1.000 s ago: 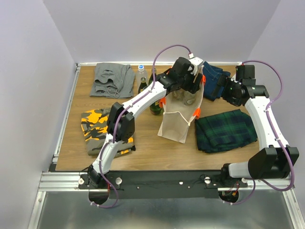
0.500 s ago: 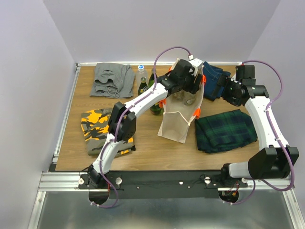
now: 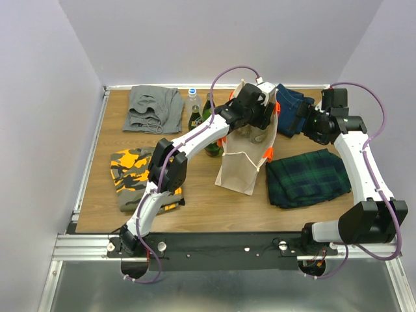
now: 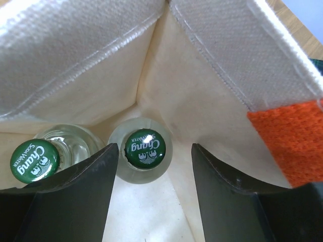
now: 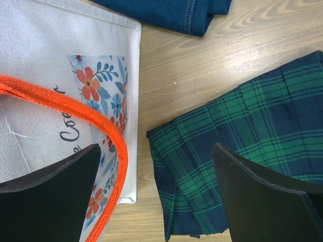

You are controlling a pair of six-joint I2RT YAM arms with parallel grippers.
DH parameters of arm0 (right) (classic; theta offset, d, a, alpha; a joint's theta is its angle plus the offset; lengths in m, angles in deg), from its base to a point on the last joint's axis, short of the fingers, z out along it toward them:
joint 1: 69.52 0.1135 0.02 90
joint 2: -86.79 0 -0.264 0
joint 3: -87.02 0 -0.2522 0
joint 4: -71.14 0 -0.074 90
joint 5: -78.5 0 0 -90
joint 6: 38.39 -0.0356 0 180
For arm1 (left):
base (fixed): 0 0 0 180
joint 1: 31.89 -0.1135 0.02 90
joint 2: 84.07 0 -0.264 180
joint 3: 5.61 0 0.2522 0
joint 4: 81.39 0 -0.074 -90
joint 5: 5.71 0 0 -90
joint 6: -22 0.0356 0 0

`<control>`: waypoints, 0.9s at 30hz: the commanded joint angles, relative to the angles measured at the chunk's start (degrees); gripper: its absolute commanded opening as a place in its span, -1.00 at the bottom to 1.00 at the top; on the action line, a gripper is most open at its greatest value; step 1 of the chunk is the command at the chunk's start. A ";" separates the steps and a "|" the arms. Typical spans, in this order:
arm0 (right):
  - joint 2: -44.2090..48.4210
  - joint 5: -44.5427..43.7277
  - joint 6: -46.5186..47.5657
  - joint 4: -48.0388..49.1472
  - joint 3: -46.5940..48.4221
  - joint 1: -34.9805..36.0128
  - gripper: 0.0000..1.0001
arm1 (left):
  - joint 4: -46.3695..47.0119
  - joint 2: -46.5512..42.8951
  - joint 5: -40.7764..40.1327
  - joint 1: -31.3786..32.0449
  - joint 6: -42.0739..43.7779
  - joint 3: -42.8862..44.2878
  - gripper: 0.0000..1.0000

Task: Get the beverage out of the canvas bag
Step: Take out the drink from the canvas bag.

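The canvas bag [image 3: 242, 166] stands upright mid-table, cream with orange handles [image 3: 268, 155]. My left gripper [image 3: 254, 122] reaches down into its mouth. Inside, the left wrist view shows two clear glass beverage bottles with green caps. One bottle [image 4: 145, 149] sits between my left gripper's [image 4: 154, 151] open jaws, close to the left finger [image 4: 75, 196] and apart from the right one. The other bottle [image 4: 34, 160] is partly behind that left finger. My right gripper [image 5: 156, 147] hangs open and empty beside the bag's flowered side [image 5: 60, 60], over the table.
A green plaid cloth [image 3: 307, 177] and folded jeans [image 3: 292, 103] lie right of the bag. Grey clothing [image 3: 154, 108] and a camouflage garment [image 3: 133, 172] lie left. A clear bottle [image 3: 193, 104] and green bottles [image 3: 209, 107] stand just left of the bag.
My left gripper has settled slightly in the bag's mouth and its jaws have narrowed a little. The bag's back rim now shows. The right arm has not moved.
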 commanded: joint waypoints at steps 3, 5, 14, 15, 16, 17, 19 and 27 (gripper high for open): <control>-0.40 -1.03 0.82 -0.56 0.39 -0.14 1.00 | 1.75 0.54 -1.54 0.53 -0.23 -0.01 0.30; -0.49 -0.94 0.82 -0.48 0.57 -0.05 1.00 | 1.83 0.45 -1.54 0.53 -0.23 -0.01 0.29; -0.23 -0.85 0.74 -0.83 0.92 -0.14 1.00 | 1.75 0.27 -1.10 0.53 -0.14 -0.63 0.04; -0.31 -0.77 0.74 -0.74 0.92 -0.14 1.00 | 1.83 0.10 -1.02 0.53 -0.06 -0.89 0.04; -0.31 -0.77 0.74 -0.83 0.83 -0.05 1.00 | 1.84 0.10 -1.10 0.53 0.03 -0.98 0.04; -0.31 -0.77 0.74 -0.83 0.83 -0.05 1.00 | 1.84 0.10 -1.19 0.53 0.03 -1.07 0.01; -0.23 -1.03 0.82 -1.09 1.01 -0.05 1.00 | 1.84 -0.08 -1.28 0.53 0.20 -0.98 -0.01; -0.14 -1.12 1.09 -0.83 0.22 -0.14 1.00 | 1.48 -0.26 -1.89 0.53 0.56 -1.07 -0.02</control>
